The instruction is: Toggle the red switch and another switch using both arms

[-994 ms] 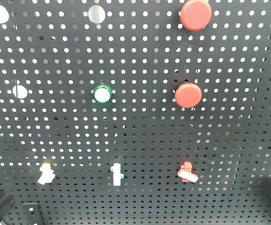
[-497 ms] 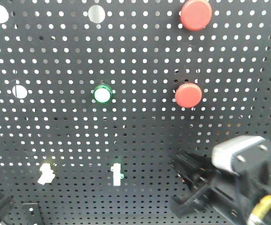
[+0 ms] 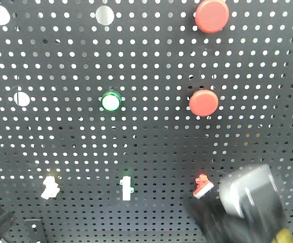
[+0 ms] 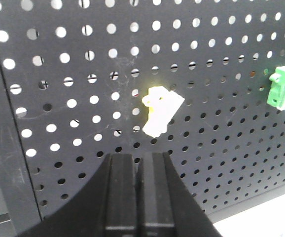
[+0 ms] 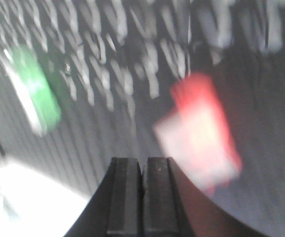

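hanging pressed together, the left gripper (image 4: 136,195) sits below the yellow switch (image 4: 160,111), the right gripper (image 5: 143,195) near the red switch (image 5: 199,136).

Left tool (image 4: 137,195) and right tool (image 5: 143,195) both have fingers pressed together.
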Controlling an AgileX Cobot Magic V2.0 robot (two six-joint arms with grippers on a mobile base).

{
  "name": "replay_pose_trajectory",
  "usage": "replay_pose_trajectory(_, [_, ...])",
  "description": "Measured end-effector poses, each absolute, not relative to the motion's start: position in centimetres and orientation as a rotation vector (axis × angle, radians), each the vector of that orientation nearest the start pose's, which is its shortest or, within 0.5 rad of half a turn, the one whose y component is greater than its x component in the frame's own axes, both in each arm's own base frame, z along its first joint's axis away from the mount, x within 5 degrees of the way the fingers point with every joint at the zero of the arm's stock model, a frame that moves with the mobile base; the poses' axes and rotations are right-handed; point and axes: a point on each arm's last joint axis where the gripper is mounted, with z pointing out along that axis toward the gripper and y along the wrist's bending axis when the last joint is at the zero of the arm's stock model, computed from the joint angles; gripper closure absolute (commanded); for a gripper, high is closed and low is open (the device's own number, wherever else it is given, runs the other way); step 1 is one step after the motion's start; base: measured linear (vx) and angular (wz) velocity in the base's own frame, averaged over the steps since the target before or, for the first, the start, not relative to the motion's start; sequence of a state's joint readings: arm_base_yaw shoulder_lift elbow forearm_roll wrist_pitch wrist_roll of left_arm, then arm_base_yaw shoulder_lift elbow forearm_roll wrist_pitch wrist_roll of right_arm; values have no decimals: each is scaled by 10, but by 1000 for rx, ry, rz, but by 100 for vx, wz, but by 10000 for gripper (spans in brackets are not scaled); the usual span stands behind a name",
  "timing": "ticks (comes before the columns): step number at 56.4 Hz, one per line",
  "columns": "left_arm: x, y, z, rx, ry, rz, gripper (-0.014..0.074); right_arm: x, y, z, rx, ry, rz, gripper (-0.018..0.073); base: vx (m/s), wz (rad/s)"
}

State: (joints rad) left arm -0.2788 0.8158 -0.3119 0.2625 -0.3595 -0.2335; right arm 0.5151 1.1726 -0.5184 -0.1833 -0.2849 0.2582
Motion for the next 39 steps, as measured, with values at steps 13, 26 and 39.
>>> replay_pose_trajectory(13, [155,-53,268,309,1616,-278,594,189,112,260,-417,1801,475,566,0,0])
replay_pose_trajectory(26, [155,-53,268,309,1615,-279,594,183,110,277,-405,1682,508,566,0,0])
replay_pose_trajectory(39, [155,-53,268,309,1616,-278,594,183,110,277,-406,1684,507,566,0,0])
